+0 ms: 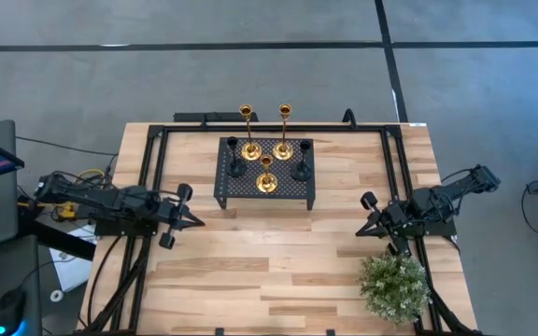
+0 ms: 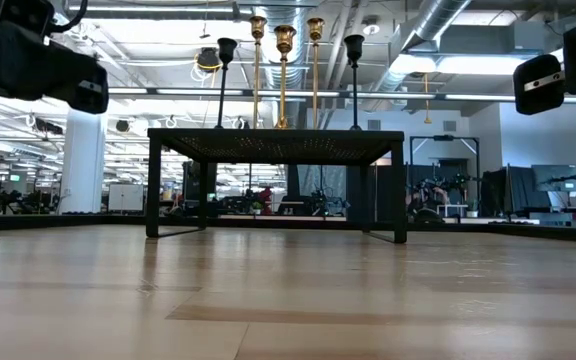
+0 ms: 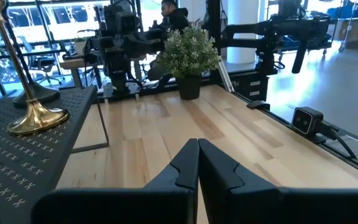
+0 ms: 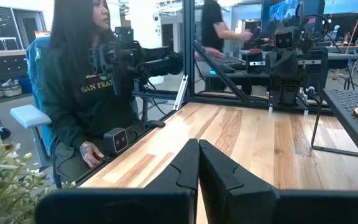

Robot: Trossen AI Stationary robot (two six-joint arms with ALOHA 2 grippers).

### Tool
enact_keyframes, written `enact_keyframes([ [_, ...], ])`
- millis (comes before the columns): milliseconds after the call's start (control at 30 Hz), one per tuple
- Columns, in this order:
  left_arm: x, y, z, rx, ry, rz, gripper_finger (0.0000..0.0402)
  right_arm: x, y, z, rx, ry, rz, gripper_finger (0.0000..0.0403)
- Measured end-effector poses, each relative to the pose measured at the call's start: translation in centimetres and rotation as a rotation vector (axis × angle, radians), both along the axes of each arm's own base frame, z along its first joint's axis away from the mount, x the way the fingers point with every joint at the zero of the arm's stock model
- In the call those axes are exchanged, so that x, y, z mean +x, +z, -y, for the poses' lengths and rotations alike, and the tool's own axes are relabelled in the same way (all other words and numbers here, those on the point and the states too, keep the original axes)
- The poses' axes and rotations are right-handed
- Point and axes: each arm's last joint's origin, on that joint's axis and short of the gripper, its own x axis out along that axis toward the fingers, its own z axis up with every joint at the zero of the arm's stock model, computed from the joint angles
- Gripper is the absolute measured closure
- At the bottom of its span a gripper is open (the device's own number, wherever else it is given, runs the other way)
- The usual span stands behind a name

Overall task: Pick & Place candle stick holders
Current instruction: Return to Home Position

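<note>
Five candle stick holders stand by their round bases on the black perforated stand [image 1: 250, 190] at the far middle of the table: two tall gold ones [image 1: 248, 131] [image 1: 284, 131], a short gold one [image 1: 266, 177], and two black ones [image 1: 235, 161] [image 1: 300, 164]. In the low view they rise above the stand's top [image 2: 283, 60]. My left gripper [image 1: 198, 221] is shut and empty at the table's left, clear of the stand. My right gripper [image 1: 362, 230] is shut and empty at the right. The left wrist view shows the short gold holder's base [image 3: 37, 115].
A small green bushy plant [image 1: 395, 286] stands at the near right, close to my right arm. A person sits beyond the table's near side. Bare wood lies between the grippers, near of the stand [image 1: 269, 252].
</note>
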Motion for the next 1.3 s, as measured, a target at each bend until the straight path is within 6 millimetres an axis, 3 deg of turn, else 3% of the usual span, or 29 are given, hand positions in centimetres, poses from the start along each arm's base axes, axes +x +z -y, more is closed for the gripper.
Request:
enact_keyframes([
  [1300, 1.8, -2.4, 0.4, 0.064, 0.0, -0.273, 0.0394, 0.0, 0.0, 0.0, 0.0, 0.0, 0.0, 0.0403],
])
